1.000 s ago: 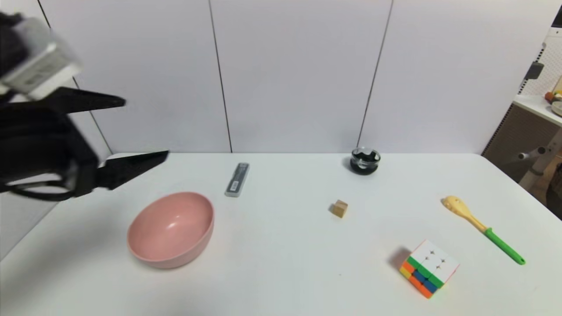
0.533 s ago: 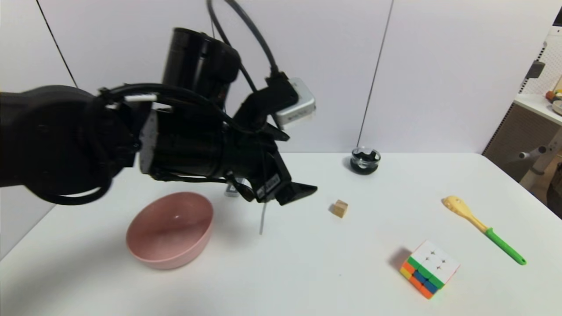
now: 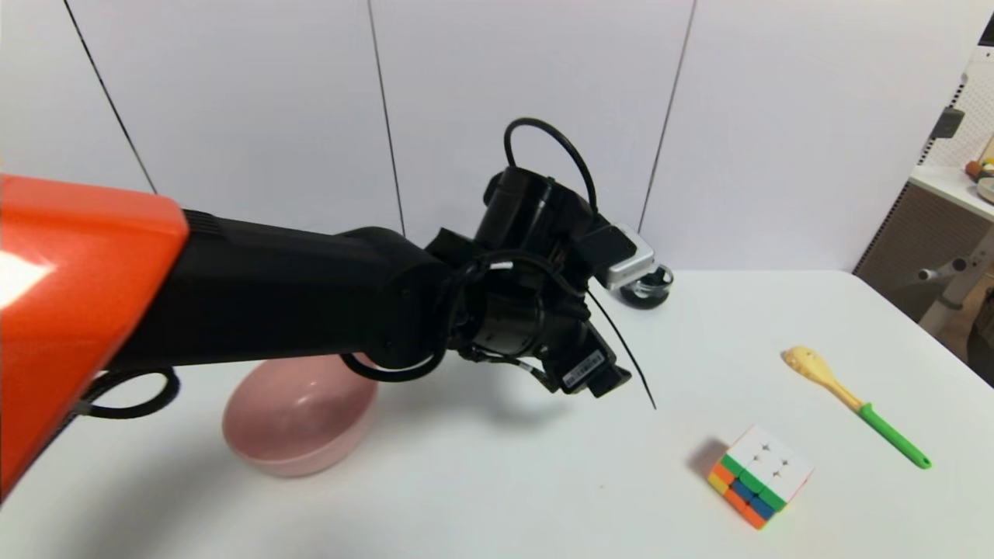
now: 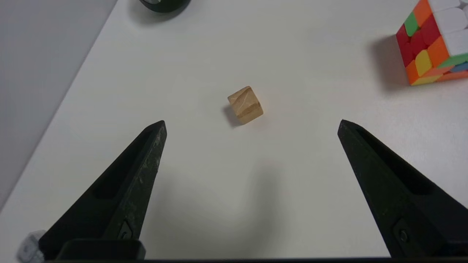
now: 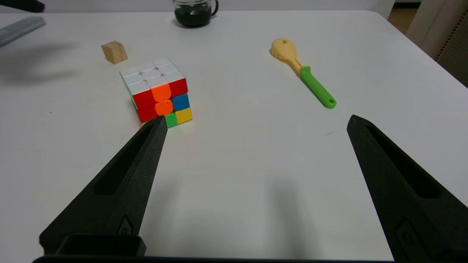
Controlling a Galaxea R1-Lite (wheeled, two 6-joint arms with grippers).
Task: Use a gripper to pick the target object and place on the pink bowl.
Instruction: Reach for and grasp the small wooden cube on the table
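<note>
Half a second had carried the left gripper (image 4: 251,124) from beside the pink bowl (image 3: 299,423) at lower left to frame centre, fingers spread wide above the wooden cube (image 4: 245,105) on the table (image 3: 481,481), so a descent seemed next, while the right gripper (image 5: 256,122) waited open.

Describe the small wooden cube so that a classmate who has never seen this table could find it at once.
On the white table, find the multicoloured puzzle cube. Just beyond it, toward the black glass dish, sits the wooden cube, apart from both, ahead of the open left gripper. It is plain light brown, far smaller.
</note>
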